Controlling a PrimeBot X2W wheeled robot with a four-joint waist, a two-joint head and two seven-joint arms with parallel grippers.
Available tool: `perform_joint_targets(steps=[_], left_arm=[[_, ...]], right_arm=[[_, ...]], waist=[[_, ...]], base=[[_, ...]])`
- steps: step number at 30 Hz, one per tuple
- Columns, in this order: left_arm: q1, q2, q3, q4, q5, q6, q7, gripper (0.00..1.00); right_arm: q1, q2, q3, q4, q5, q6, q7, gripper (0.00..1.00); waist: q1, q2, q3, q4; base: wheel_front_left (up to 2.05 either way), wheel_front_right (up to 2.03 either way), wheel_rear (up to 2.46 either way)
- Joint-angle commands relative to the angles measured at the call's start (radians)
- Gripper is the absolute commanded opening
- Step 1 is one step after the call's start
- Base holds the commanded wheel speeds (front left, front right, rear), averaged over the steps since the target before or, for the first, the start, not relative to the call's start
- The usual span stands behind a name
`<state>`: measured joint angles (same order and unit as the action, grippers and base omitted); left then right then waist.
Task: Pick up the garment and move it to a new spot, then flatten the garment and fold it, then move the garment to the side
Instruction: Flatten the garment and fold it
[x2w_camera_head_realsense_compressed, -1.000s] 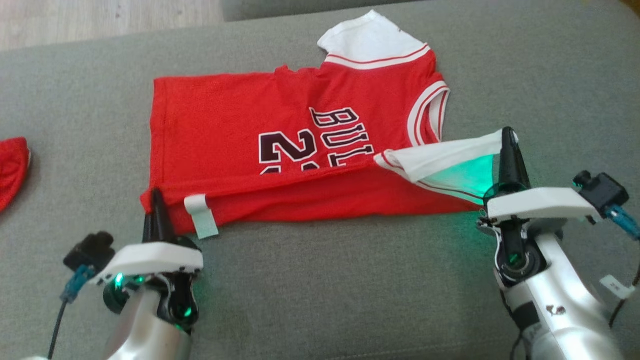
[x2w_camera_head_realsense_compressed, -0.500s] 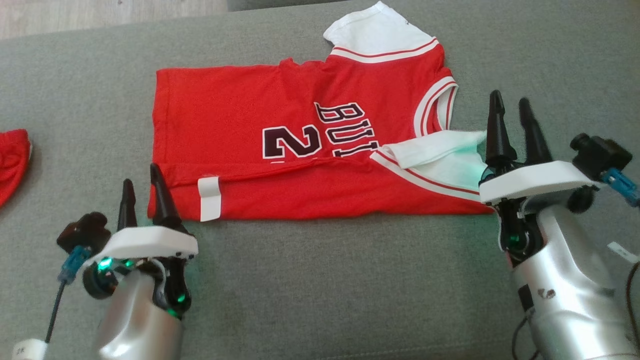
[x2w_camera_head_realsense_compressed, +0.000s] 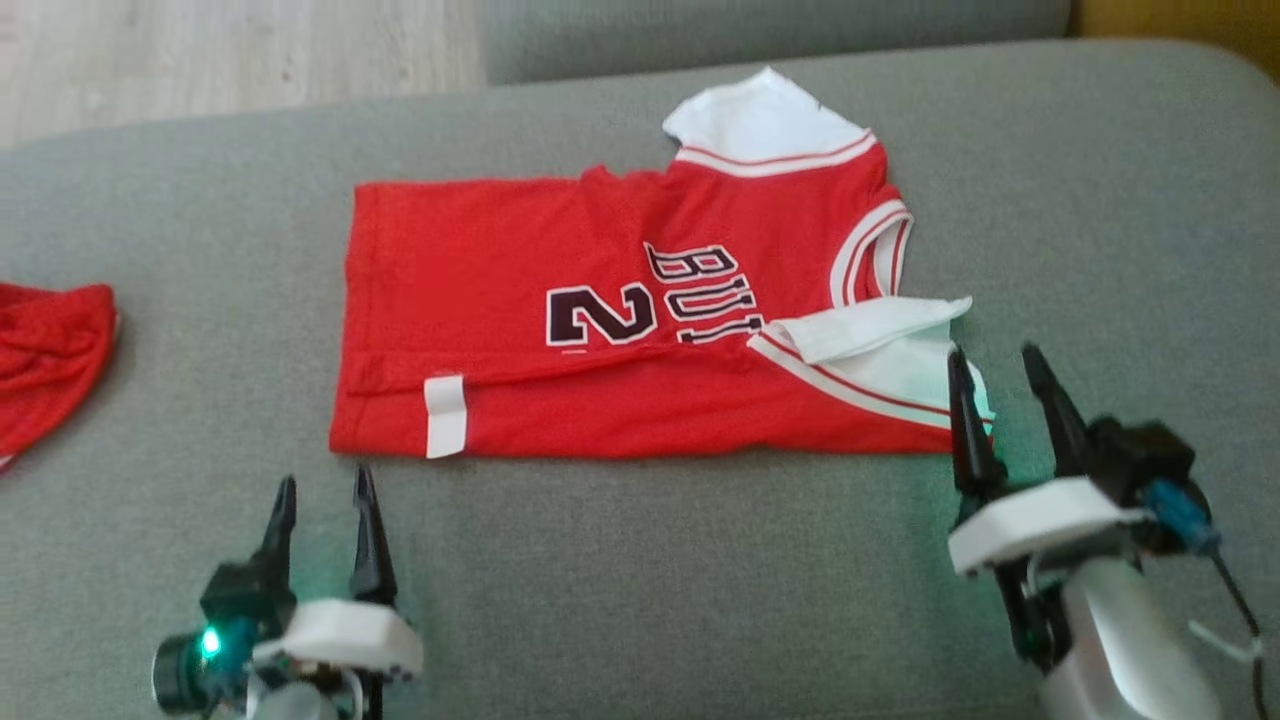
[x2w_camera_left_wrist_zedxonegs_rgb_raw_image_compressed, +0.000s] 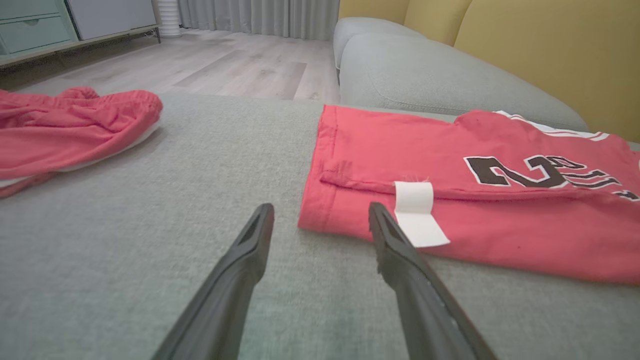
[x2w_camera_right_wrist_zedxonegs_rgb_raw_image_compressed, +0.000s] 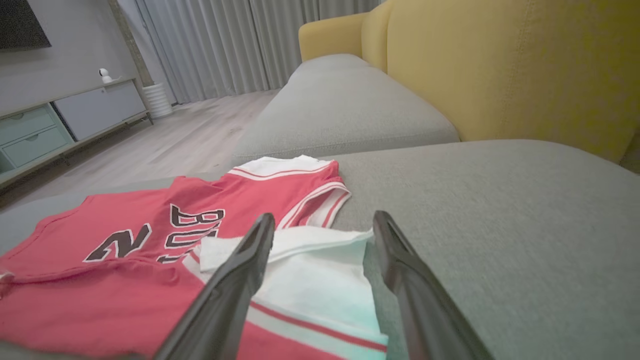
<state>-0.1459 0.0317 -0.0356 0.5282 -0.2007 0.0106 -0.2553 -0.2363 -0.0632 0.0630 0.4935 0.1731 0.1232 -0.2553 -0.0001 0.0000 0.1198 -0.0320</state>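
Red cloth is making up the garment (x2w_camera_head_realsense_compressed: 600, 300), which is lying across the middle of the head view on the grey cushion (x2w_camera_head_realsense_compressed: 640, 580). Its near long edge is folded up over the lower part of the black lettering, and a white sleeve (x2w_camera_head_realsense_compressed: 880, 335) is doubled over at centre right. It is looking light, thin and limp, so I am judging that it will sag and come unfolded if lifted from a single point. The two near corners of the folded edge are offering the surest hold, pinched through both layers at once. A white tag (x2w_camera_head_realsense_compressed: 445, 415) is showing near the lower left corner.

The left gripper (x2w_camera_head_realsense_compressed: 325, 478) is sitting at lower left, just short of that corner, with its fingers (x2w_camera_left_wrist_zedxonegs_rgb_raw_image_compressed: 235, 280) spread moderately wide and holding nothing. The right gripper (x2w_camera_head_realsense_compressed: 994, 352) is sitting at centre right by the sleeve end, its fingers (x2w_camera_right_wrist_zedxonegs_rgb_raw_image_compressed: 420, 290) parted about as far and empty. Whether its tips are touching the sleeve I cannot tell. Another red cloth (x2w_camera_head_realsense_compressed: 50, 360) is lying at the far left edge.
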Motion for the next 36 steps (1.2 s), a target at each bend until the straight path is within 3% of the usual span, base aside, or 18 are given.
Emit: perform_joint_targets(steps=[1, 9, 20, 36], left_arm=[[0.004, 0.019, 0.025, -0.038, 0.009, 0.009, -0.006, 1.0], [0.097, 0.019, 0.012, -0.06, -0.012, 0.013, -0.006, 1.0], [0.133, 0.018, -0.009, -0.078, -0.044, 0.023, -0.006, 1.0], [0.054, 0.018, -0.054, -0.071, -0.073, -0.006, -0.006, 1.0]], right_arm=[[0.003, 0.011, 0.016, -0.027, -0.015, 0.008, -0.006, 1.0], [0.102, 0.013, 0.008, -0.015, 0.026, 0.008, -0.006, 1.0], [0.132, 0.013, 0.005, -0.003, 0.05, 0.008, -0.006, 1.0], [-0.065, 0.013, -0.063, 0.236, 0.045, 0.008, -0.006, 1.0]], waist=[[0.0001, 0.0, -0.03, 0.011], [0.0001, 0.0, -0.101, 0.03], [0.0001, 0.0, -0.113, 0.029], [0.0001, 0.0, 0.025, 0.066]], base=[[0.0, 0.0, 0.0], [0.0, 0.0, 0.0], [0.0, 0.0, 0.0], [0.0, 0.0, 0.0]])
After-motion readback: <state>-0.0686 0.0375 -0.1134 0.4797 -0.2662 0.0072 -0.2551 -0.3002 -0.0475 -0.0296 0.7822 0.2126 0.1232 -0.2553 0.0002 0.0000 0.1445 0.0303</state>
